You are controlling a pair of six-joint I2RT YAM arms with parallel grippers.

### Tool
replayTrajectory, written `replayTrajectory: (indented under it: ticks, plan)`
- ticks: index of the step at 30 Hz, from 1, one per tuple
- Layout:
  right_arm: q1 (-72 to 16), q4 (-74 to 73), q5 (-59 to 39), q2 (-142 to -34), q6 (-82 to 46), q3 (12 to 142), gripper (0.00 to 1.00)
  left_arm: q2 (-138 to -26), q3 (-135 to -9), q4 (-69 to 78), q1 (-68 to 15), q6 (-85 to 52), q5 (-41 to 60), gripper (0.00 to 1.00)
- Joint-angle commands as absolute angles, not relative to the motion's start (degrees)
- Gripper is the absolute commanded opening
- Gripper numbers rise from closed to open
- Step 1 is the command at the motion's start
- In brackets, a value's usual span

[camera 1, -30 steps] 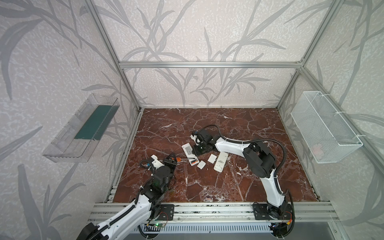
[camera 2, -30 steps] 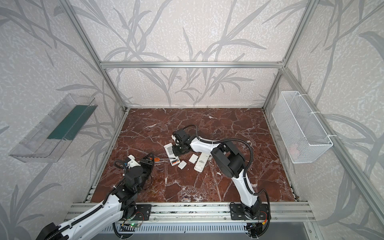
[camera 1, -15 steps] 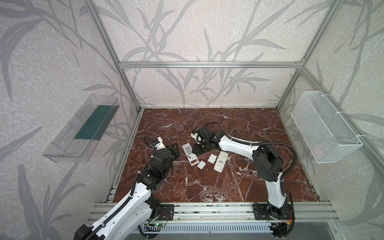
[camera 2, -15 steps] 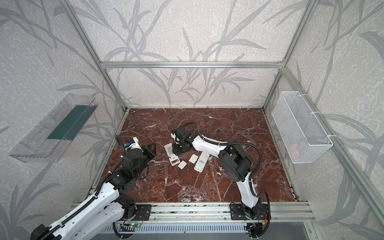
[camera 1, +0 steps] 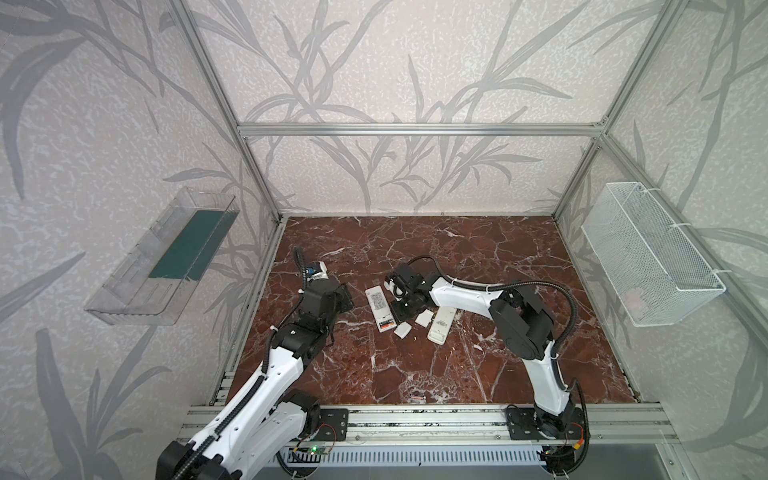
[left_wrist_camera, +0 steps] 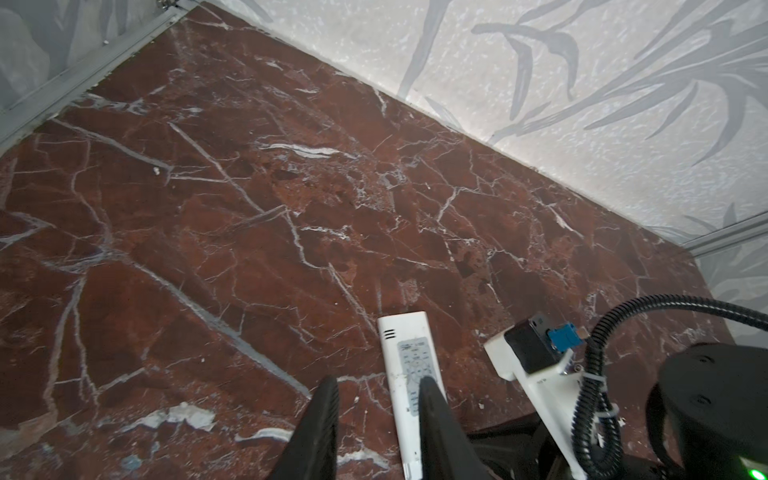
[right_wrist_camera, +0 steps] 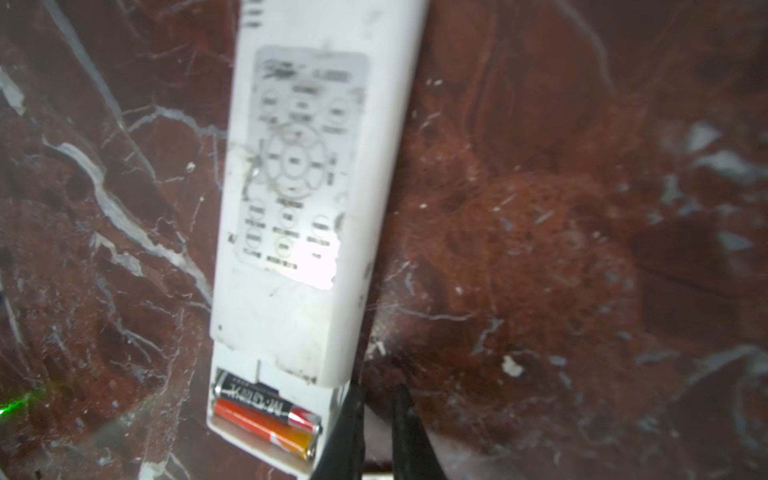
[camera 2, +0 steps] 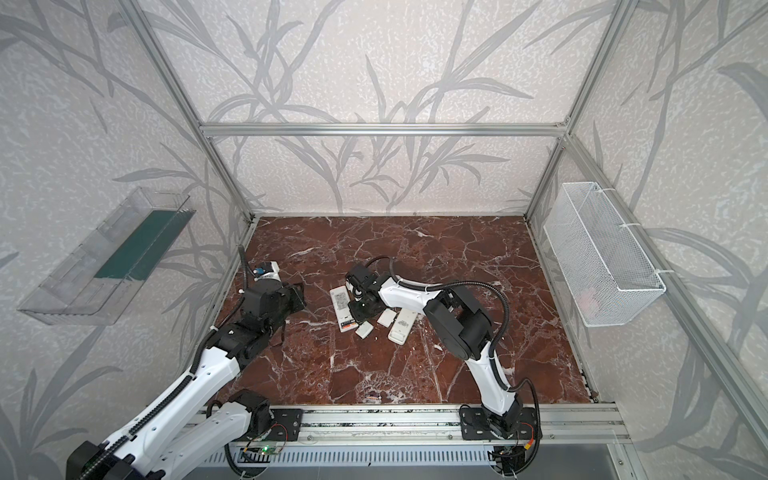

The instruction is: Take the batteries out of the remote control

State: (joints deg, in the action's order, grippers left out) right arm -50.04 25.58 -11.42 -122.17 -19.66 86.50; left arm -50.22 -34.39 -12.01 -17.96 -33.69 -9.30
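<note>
Done so far: the compartment at one end of the long white remote (camera 1: 380, 309) lies open, and two small white covers (camera 1: 402, 330) lie loose on the bench (camera 1: 415, 249) beside it
Left to do: both batteries sit in that compartment, a black one (right_wrist_camera: 253, 398) and an orange one (right_wrist_camera: 266, 427), neither lifted out yet (I'd call the job barely begun)
Second remote (camera 1: 441, 325): just right of the covers; I cannot tell whether it holds any cells
Remote's long axis: roughly back wall to front rail, a little slanted, open end nearest the rail
Batteries' long axis: side by side, crosswise to the remote's length
Right tool (right_wrist_camera: 376, 399): fingers together, empty, just beside the remote's open end
Left tool (left_wrist_camera: 376, 399): fingers closed on an orange-handled screwdriver, off to the remote's left
</note>
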Motion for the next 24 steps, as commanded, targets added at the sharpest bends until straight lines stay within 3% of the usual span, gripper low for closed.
replayTrajectory:
  ticks: [1, 10, 18, 24]
  plan:
    - [-51.94, 27.09, -12.53, -123.48, -20.47, 86.13, 0.15, -50.08, -34.98, -14.78, -16.14, -30.46, -5.78, 0.0]
    - [-54.93, 24.54, -15.71, -124.13, -22.76, 88.11, 0.15, -45.52, -31.94, -14.01, -15.03, -32.89, -3.95, 0.0]
    - [-56.17, 21.48, -18.89, -128.4, -23.79, 94.32, 0.16, -42.17, -28.53, -9.2, -14.94, -36.05, -8.32, 0.0]
    - [-55.19, 25.26, -18.71, -123.91, -22.54, 94.4, 0.16, -43.17, -25.51, -1.3, -14.88, -40.81, -9.49, 0.0]
